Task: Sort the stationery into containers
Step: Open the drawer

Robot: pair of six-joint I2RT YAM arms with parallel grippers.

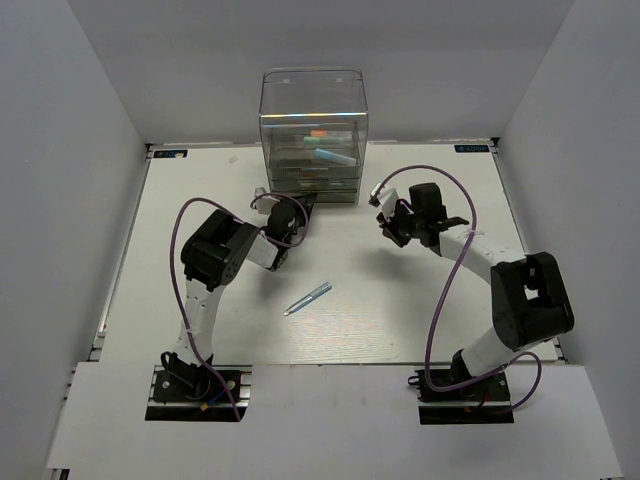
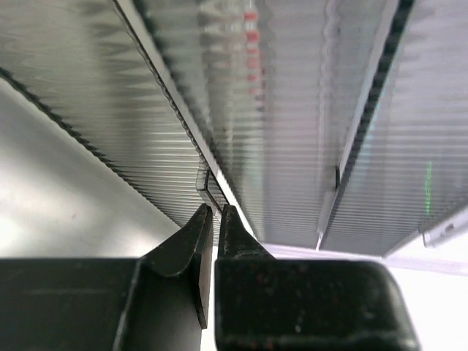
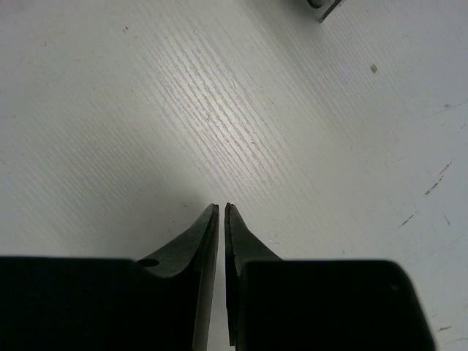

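Left gripper [image 2: 216,210] pinches narrow on the drawer unit's [image 1: 300,95] clear pull tab [image 2: 207,186] dead ahead, right gripper [image 3: 221,208] closed and empty, 1 silvery-blue pen [image 1: 308,298] lying diagonal in front of the drawer unit, nearer left than right.

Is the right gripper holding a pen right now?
No, the right gripper is shut over the table with nothing between its fingertips.

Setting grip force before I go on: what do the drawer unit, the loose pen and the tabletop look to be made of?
The drawer unit looks like clear glossy plastic: see-through walls, fine ribbing up close. The pen is silvery-blue with a sheen, metal or metallic-finish plastic, I cannot tell. The tabletop is white and matte with fine wood-like grain, probably laminate.
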